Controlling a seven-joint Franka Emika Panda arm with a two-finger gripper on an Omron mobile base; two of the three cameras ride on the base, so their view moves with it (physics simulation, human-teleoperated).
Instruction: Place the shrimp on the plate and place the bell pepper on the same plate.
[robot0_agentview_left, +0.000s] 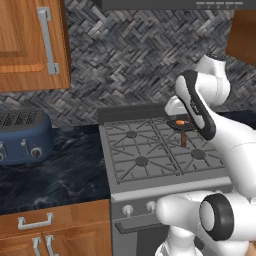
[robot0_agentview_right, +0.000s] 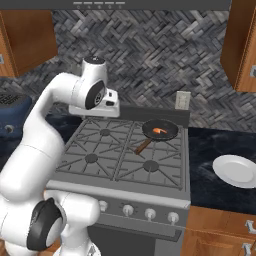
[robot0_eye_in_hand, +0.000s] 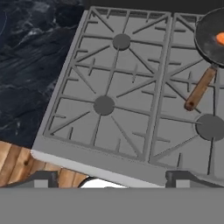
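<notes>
The shrimp (robot0_agentview_right: 158, 130) is a tiny orange curved piece lying in a dark frying pan (robot0_agentview_right: 161, 129) on the stove's back right burner. In the hand view the shrimp (robot0_eye_in_hand: 220, 38) peeks in at the right edge, inside the pan (robot0_eye_in_hand: 209, 33). The white plate (robot0_agentview_right: 236, 171) rests on the dark counter right of the stove. My gripper (robot0_agentview_right: 96, 113) hangs open over the stove's front left, well left of the pan, holding nothing. In the hand view its fingertips (robot0_eye_in_hand: 41, 180) stand wide apart. The bell pepper is out of view.
The pan's brown wooden handle (robot0_agentview_right: 142, 146) points toward the stove's front. A blue toaster (robot0_agentview_left: 22, 137) stands on the dark marble counter left of the stove (robot0_agentview_left: 150, 155). Wooden cabinets hang above on both sides. Knobs (robot0_agentview_right: 150, 214) line the stove's front.
</notes>
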